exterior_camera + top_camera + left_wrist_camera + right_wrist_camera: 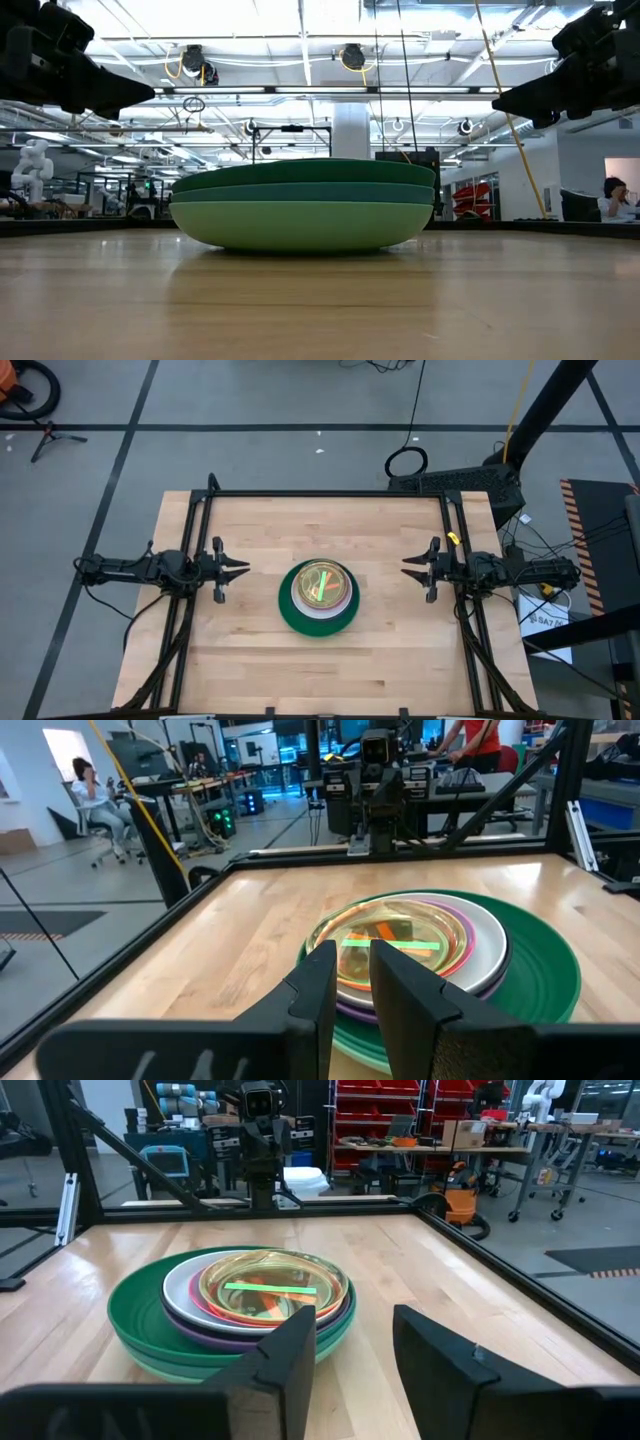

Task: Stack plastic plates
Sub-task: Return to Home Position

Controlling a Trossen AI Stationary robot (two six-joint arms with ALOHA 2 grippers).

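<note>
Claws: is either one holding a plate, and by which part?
Nothing is held: the left claw and right claw are open and empty, apart from the plate stack at mid-table.

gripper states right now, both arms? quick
Left gripper: open, narrow gap between the fingers, holding nothing.
Right gripper: open, wider gap, holding nothing.

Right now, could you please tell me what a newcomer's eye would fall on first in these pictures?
The stack of plastic plates at the middle of the table stands out first, wide green ones below and a small translucent yellow plate on top. The left tool and right tool hang on either side, both open and clear of it.
</note>
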